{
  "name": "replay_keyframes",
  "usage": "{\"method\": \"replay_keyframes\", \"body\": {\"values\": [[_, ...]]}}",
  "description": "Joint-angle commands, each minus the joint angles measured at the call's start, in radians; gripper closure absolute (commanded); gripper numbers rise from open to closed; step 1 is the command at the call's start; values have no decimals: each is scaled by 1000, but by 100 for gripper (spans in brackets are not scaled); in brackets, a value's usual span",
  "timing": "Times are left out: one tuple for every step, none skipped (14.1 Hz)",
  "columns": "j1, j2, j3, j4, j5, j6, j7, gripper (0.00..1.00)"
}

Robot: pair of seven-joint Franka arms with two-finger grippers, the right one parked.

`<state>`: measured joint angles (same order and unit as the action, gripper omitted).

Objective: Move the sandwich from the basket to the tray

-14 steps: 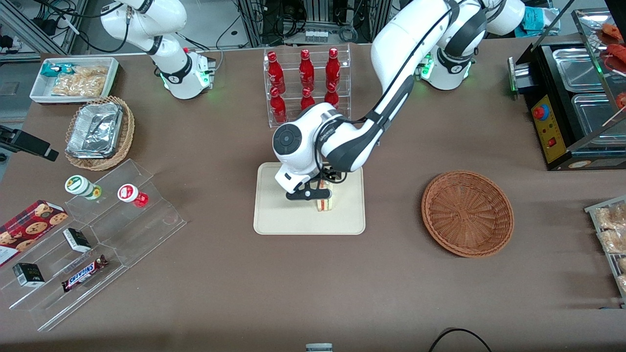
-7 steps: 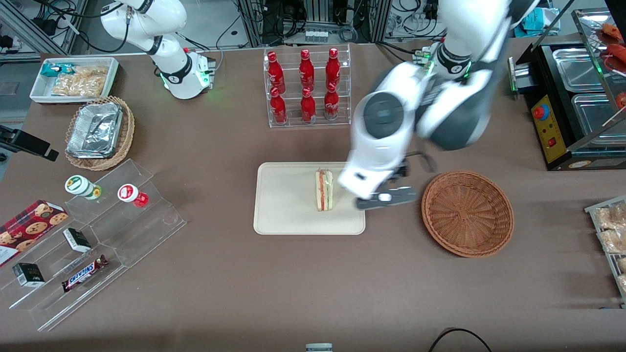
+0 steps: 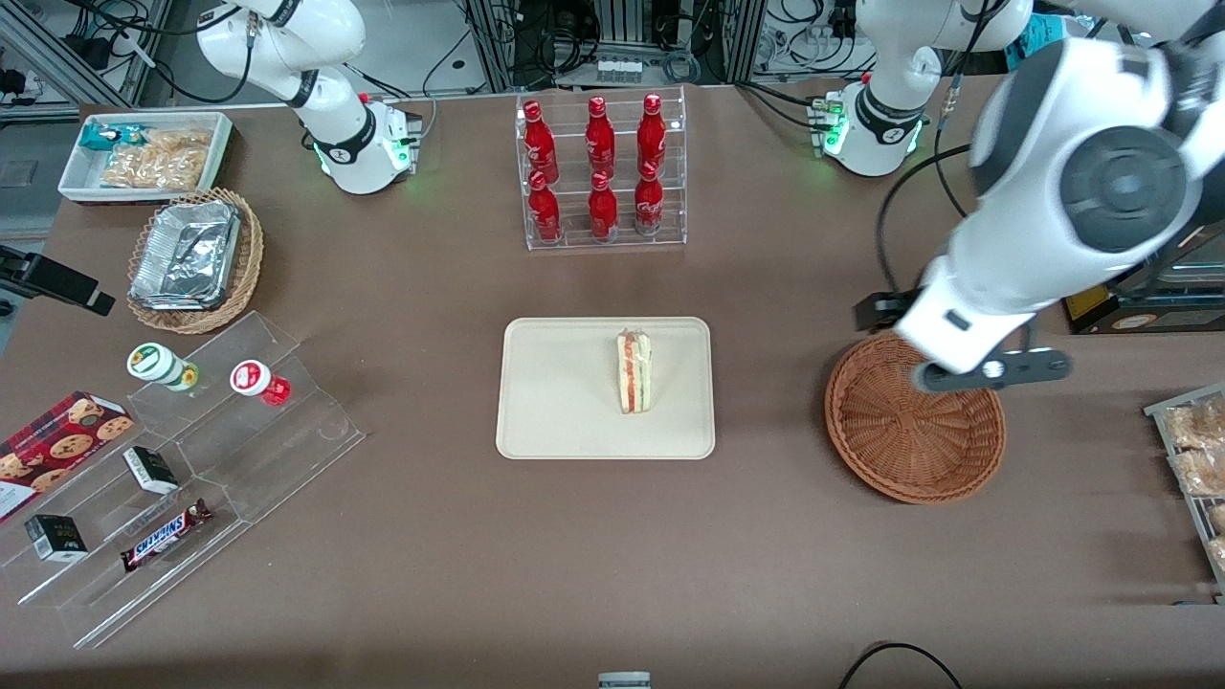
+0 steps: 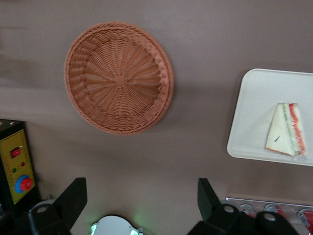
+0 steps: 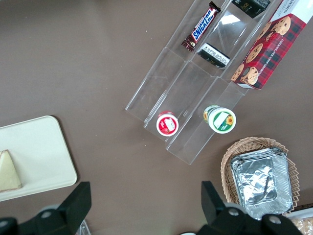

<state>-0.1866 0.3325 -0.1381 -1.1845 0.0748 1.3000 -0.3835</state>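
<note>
The sandwich [image 3: 634, 371], a pale bread wedge with red and green layers, lies on the beige tray [image 3: 555, 421] in the middle of the table; it also shows in the left wrist view [image 4: 287, 129] on the tray [image 4: 254, 112]. The round brown wicker basket [image 3: 900, 440] stands empty beside the tray, toward the working arm's end, and shows whole in the left wrist view [image 4: 119, 77]. My left gripper [image 3: 962, 349] is open and empty, raised above the basket's farther rim; its fingers [image 4: 73, 198] stand wide apart.
A clear rack of red bottles [image 3: 601, 167] stands farther from the camera than the tray. A black warmer cabinet [image 3: 1120, 220] and a rack of bagged pastries [image 3: 1196, 459] sit at the working arm's end. Acrylic snack shelves [image 3: 182, 459] and a foil-container basket [image 3: 191, 258] lie toward the parked arm's end.
My gripper has let go of the sandwich on the tray, risen and swung away to above the basket. The sandwich stays on the tray.
</note>
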Motion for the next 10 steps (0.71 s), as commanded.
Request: {"method": "replay_keyframes", "body": {"values": [[38,-111,-12,-109,-16,-1,24,0],[76,-121,-37,-112,-18,4,43,0],[149,-130,-131,-104,-18,2,52,0],[223,-136,-228,-109,-14,7,51,0],[231,-151,-260,-112,-3,8,43,0],[231,-151,-265,-113,-1,13,44,0],[231,-158,-265,-125,-6,18,38,0],[234,-186,-265,-154,-9,-4,38,0],[234,-240,-262,-218,5,-20,40,0],[237,-300,-250,-295,8,-13,44,0]]}}
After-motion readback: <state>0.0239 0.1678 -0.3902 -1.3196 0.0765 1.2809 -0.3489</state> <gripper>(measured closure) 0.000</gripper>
